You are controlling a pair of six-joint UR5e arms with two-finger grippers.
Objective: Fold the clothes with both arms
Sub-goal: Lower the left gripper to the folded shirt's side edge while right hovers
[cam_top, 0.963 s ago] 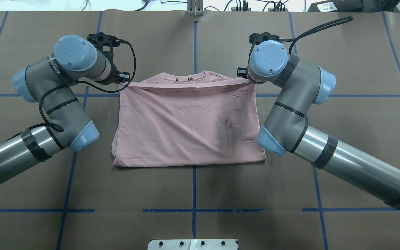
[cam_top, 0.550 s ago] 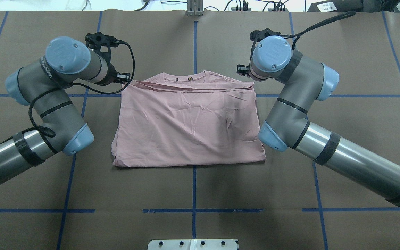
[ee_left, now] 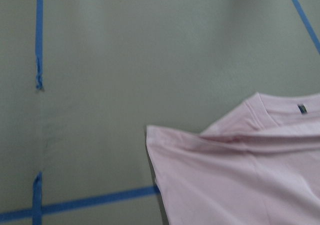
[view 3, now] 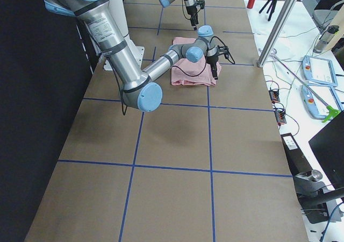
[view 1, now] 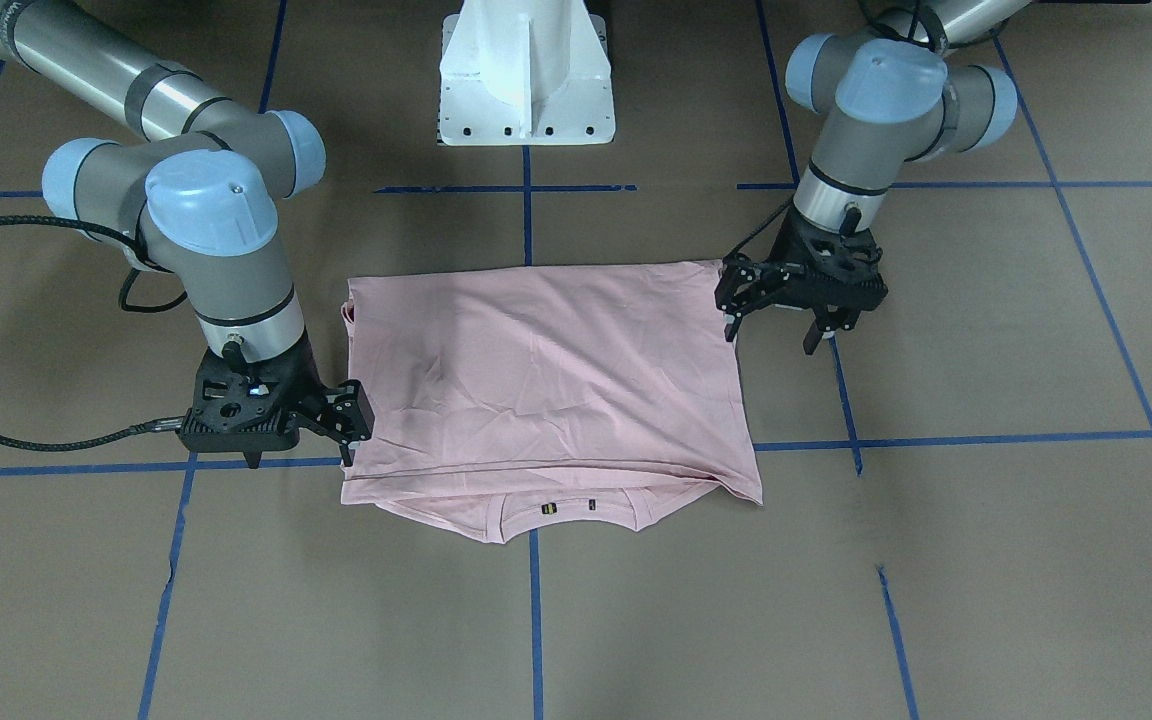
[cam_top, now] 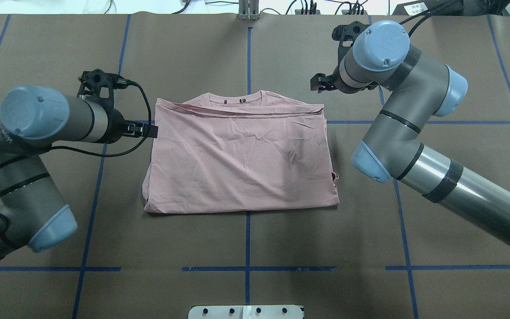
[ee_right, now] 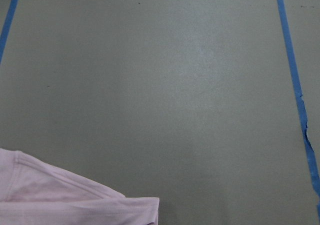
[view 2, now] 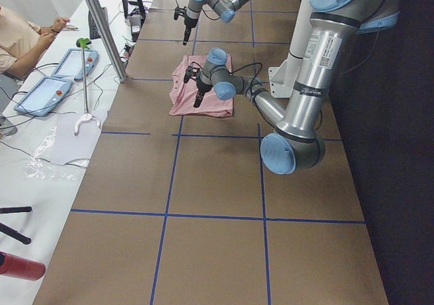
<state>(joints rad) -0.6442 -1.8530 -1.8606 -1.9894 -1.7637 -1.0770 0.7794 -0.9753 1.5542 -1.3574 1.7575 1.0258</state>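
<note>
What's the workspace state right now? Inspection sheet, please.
Surface: brown table, blue tape grid.
Job's things: shirt folded in half, lying flat, wrinkled, collar at the far edge.
Clutter: nothing seen on the table.
Grippers: left gripper open beside the shirt's edge, holding nothing; right gripper open by the collar-end corner, holding nothing.
Cables: black cable loops from each wrist.
Surroundings: white pedestal; tablets and a person beside the table.
</note>
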